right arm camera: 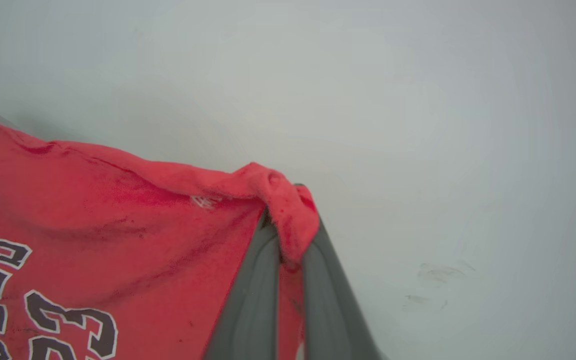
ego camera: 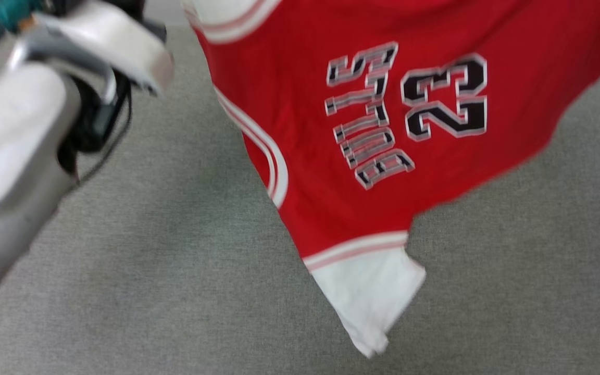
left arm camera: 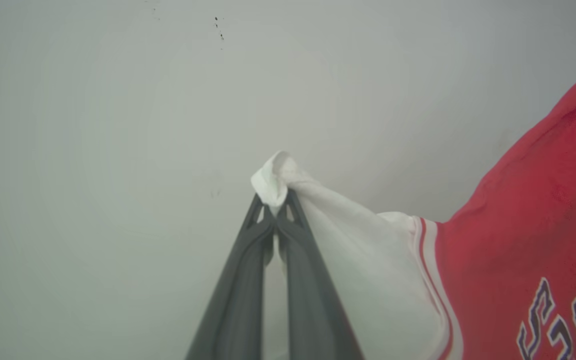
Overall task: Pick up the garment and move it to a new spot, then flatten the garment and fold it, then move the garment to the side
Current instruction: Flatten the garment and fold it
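Observation:
The garment [ego camera: 331, 104], a red jersey with white sleeves and black-and-white lettering, hangs in the air, its lower white sleeve [ego camera: 370, 297] dangling over the grey surface. In the left wrist view my left gripper [left arm camera: 274, 205] is shut on the tip of a white sleeve [left arm camera: 273, 180], with the red body [left arm camera: 518, 240] stretching off to the right. In the right wrist view my right gripper [right arm camera: 288, 220] is shut on a bunched red edge of the garment [right arm camera: 278, 195], and the cloth [right arm camera: 93, 225] spreads to the left. My pale left forearm [ego camera: 13, 151] fills the head view's left side.
A grey fabric-covered surface [ego camera: 175, 271] lies under the hanging garment. A pale plain wall [left arm camera: 118, 125] stands behind both grippers in the wrist views.

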Controlling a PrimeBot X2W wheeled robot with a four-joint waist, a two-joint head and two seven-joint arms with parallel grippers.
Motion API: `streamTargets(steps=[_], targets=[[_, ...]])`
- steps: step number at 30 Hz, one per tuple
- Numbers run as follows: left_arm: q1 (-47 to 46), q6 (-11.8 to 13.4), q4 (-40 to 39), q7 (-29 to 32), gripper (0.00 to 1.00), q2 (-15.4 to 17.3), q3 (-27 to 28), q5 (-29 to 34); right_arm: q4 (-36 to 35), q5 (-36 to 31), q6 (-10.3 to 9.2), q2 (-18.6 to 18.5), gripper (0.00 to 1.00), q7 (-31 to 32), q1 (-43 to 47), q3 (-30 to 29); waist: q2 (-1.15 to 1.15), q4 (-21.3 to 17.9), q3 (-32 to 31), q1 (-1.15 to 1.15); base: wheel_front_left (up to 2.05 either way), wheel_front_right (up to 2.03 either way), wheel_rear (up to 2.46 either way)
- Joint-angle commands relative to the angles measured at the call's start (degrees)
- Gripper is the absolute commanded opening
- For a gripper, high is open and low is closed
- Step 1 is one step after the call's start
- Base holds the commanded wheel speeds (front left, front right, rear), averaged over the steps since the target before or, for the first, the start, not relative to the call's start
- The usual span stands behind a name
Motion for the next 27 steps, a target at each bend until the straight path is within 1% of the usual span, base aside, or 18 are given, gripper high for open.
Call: streamTargets(steps=[1,5,7,9,11,15,19,22,25,27], targets=[[-4.9,-1.1,2.9,0.6,0.00,-0.9,0.4,1.1,2.1,-1.8,-0.06,1.9,0.00,-1.1,-4.0,-0.2,0.00,-0.7,3.1,0.00,0.00,0.00,0.00],[-15.4,-3.7,8.4,1.4,0.00,-3.4,0.9,3.3,7.2,-5.9,-0.06,4.4,0.00,-3.7,-11.9,-0.5,0.00,-0.9,6.6,0.00,0.00,0.00,0.00],[-21.1,-4.7,11.0,1.7,0.00,-3.9,0.6,5.5,9.5,-8.0,-0.06,5.1,0.00,-4.5,-16.3,-0.2,0.00,-1.0,8.4,0.00,0.00,0.00,0.00],[-26.1,-5.8,13.4,1.8,0.00,-5.4,0.5,6.6,11.9,-9.8,-0.06,5.9,0.00,-5.9,-20.6,-0.3,0.00,-1.0,9.9,0.00,0.00,0.00,0.00],[-31.0,-6.6,15.6,1.5,0.00,-6.6,1.0,7.6,14.1,-12.1,-0.06,6.0,0.00,-7.4,-24.8,0.0,0.00,-0.9,11.3,0.00,0.00,0.00,0.00],[-38.9,-7.9,20.2,0.6,0.00,-8.6,1.6,8.8,19.1,-14.3,-0.06,7.9,0.00,-10.6,-32.0,-0.3,0.00,-1.0,13.4,0.00,0.00,0.00,0.00],[-43.7,-8.8,23.9,-1.0,0.00,-10.2,1.8,9.6,23.6,-14.9,-0.06,9.8,0.00,-13.7,-36.9,-0.1,0.00,-1.1,14.7,0.00,0.00,0.00,0.00],[-45.4,-9.3,26.0,-1.7,0.00,-10.8,1.7,9.9,26.6,-15.2,-0.06,11.0,0.00,-15.2,-38.8,1.5,0.00,-1.0,15.5,0.00,0.00,0.00,0.00],[-43.6,-9.7,27.4,-2.6,0.00,-11.6,1.1,9.5,29.7,-14.5,-0.06,11.9,0.00,-16.7,-38.7,3.8,0.00,-0.4,16.3,0.00,0.00,0.00,0.00],[-42.6,-9.6,27.7,-3.0,0.00,-11.8,1.1,9.1,30.7,-14.1,-0.06,12.0,0.00,-17.2,-38.4,4.7,0.00,-0.3,16.4,0.00,0.00,0.00,0.00]])
